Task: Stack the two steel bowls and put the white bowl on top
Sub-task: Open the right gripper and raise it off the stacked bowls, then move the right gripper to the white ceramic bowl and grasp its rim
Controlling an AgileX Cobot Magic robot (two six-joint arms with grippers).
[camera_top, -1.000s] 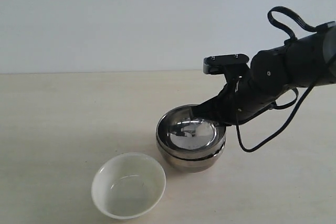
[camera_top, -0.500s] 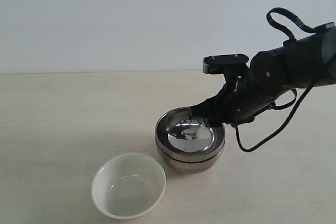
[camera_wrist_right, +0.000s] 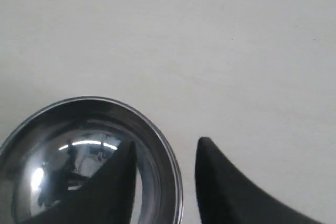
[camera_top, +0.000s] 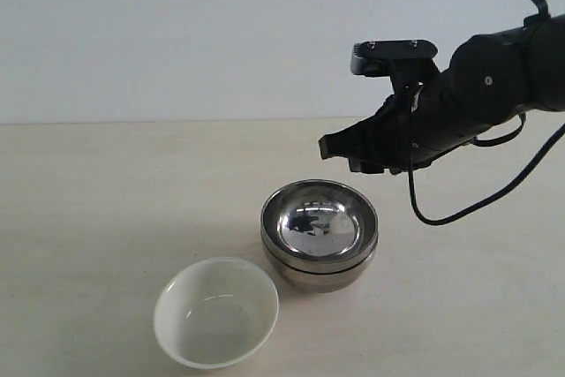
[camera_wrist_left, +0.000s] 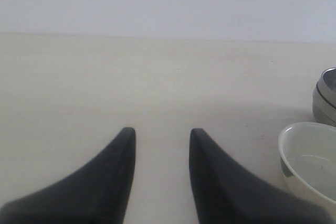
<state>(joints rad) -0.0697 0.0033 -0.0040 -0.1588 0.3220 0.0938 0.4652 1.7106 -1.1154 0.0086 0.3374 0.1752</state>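
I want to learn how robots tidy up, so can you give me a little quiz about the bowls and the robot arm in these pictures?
1. True or false: the white bowl sits on top of the steel bowls.
2. Pick one: the right pincer holds A) a steel bowl, B) the white bowl, C) nothing.
3. Short answer: which bowl is not yet on the stack?

Key:
1. False. It stands beside them on the table.
2. C. It is open, in the air above the steel bowls.
3. The white bowl.
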